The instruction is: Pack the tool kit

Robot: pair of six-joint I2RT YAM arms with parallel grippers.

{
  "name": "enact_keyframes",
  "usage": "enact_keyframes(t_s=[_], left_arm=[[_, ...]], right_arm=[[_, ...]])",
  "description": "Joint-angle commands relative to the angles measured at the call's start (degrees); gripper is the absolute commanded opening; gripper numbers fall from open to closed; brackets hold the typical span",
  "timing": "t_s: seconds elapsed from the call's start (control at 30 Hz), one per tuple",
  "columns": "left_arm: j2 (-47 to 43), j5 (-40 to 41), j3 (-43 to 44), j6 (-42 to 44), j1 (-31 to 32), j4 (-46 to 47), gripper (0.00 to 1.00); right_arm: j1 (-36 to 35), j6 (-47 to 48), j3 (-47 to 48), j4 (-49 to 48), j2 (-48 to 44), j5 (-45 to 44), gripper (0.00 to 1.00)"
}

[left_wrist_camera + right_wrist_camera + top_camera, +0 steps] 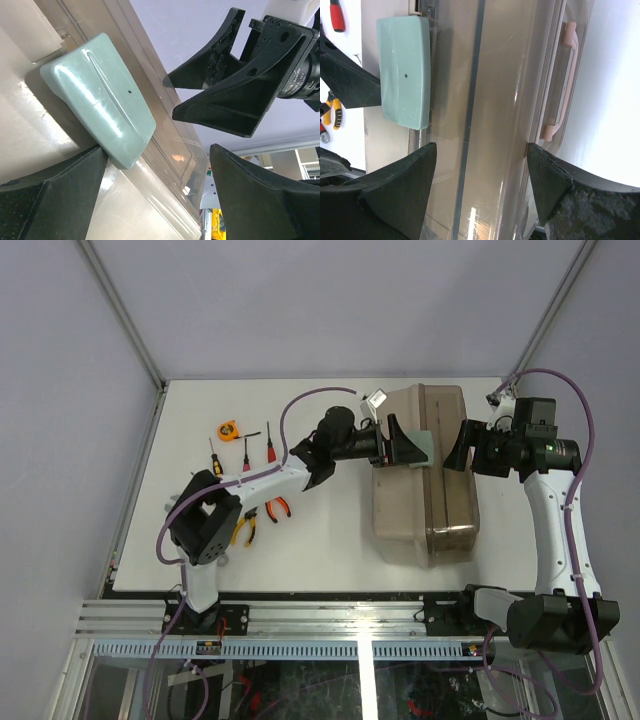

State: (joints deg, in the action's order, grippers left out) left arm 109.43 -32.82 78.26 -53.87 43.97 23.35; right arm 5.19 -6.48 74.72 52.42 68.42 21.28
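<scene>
The beige toolbox (pixel 425 480) lies at centre right with its translucent brown lid down. My left gripper (pixel 400 445) is open at the box's left side, one finger (pixel 60 200) just under the green latch (pixel 100 95). My right gripper (pixel 458 445) is open over the box's right side; its jaws straddle the lid (pixel 485 100) without holding it. The latch (pixel 405 75) and pink handle (pixel 560 85) show in the right wrist view. Outside the box on the left lie an orange tape measure (pixel 229 429), screwdrivers (pixel 270 446), red-handled pliers (pixel 277 508) and yellow-handled pliers (pixel 245 525).
The white table (pixel 330 550) ends near the arm bases at the front and at grey walls behind. The two grippers face each other closely across the lid; the right gripper (pixel 235 85) shows in the left wrist view.
</scene>
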Motion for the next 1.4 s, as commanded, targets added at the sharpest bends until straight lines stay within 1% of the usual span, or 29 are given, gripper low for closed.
enact_keyframes(t_s=[0.0, 0.23, 0.5, 0.73, 0.9, 1.07, 1.27, 1.37], left_arm=[[7.5, 0.2, -7.2, 0.7, -0.8, -21.7, 0.86], [7.2, 5.2, -7.7, 1.6, -2.4, -26.8, 0.86], [7.4, 4.6, -7.2, 2.2, -3.3, -27.2, 0.85], [5.9, 8.0, -7.8, 5.8, -6.9, -30.7, 0.85], [5.1, 9.7, -7.9, 8.5, -8.9, -31.8, 0.85], [5.8, 9.7, -6.9, 9.2, -9.1, -32.5, 0.85], [6.6, 9.1, -6.2, 9.0, -9.0, -32.4, 0.84], [6.8, 8.9, -6.1, 8.8, -8.9, -32.2, 0.84]], right_arm=[[-2.1, -4.5, 0.1, 4.5, 0.4, 13.0, 0.78], [-2.2, -5.3, -0.3, 3.5, 0.7, 14.5, 0.78], [-2.2, -5.3, 0.4, 2.9, 2.2, 14.4, 0.78], [-2.1, -4.6, 0.1, 2.5, 2.7, 13.3, 0.77], [-2.1, -5.0, 6.0, 1.9, 3.9, 13.6, 0.77], [-2.1, -5.8, 12.5, 1.4, 6.7, 16.0, 0.77], [-2.2, -6.9, 13.4, 0.6, 6.7, 16.7, 0.76], [-2.2, -6.4, 12.1, 1.1, 6.6, 16.8, 0.76]])
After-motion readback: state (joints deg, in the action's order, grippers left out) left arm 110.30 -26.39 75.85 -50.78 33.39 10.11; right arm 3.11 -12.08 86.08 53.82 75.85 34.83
